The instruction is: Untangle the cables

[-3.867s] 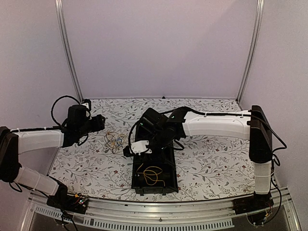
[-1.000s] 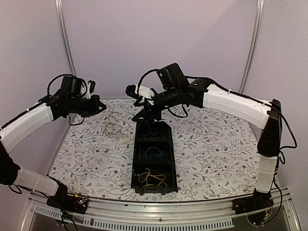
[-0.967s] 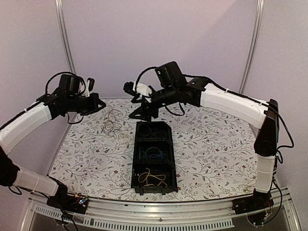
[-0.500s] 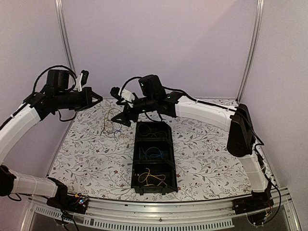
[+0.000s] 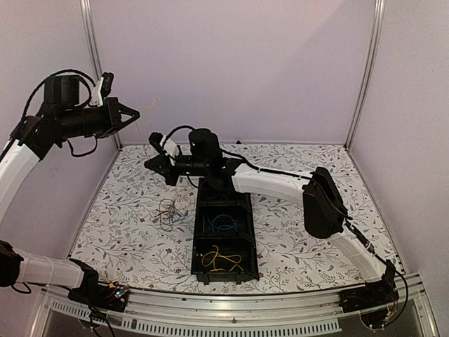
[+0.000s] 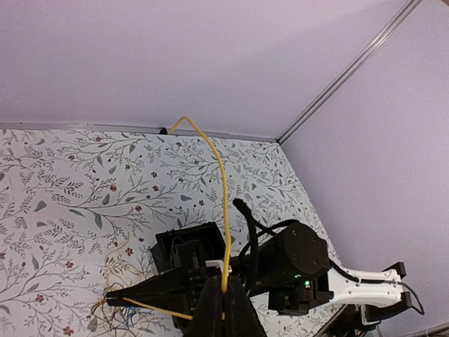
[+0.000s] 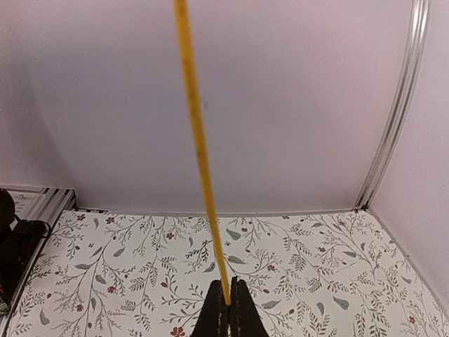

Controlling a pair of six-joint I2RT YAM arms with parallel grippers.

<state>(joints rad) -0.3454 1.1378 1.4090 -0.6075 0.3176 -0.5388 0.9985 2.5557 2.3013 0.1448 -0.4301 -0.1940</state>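
We have raised the left gripper (image 5: 134,116) away from the right gripper (image 5: 150,163), each pinching the yellow cable (image 6: 224,210), and the other cables (image 5: 168,210) dropped beside the tray (image 5: 224,276), so we judge it almost free.

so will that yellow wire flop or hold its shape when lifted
Probably semi-stiff: past the left end effector the yellow wire juts free in a smooth arc instead of drooping. Likely very light, being so thin, and may slip from a pinch.

Black three-bin tray (image 5: 224,276) sits mid-table in front of me on floral cloth (image 5: 119,232), lilac walls (image 5: 231,70) all round.
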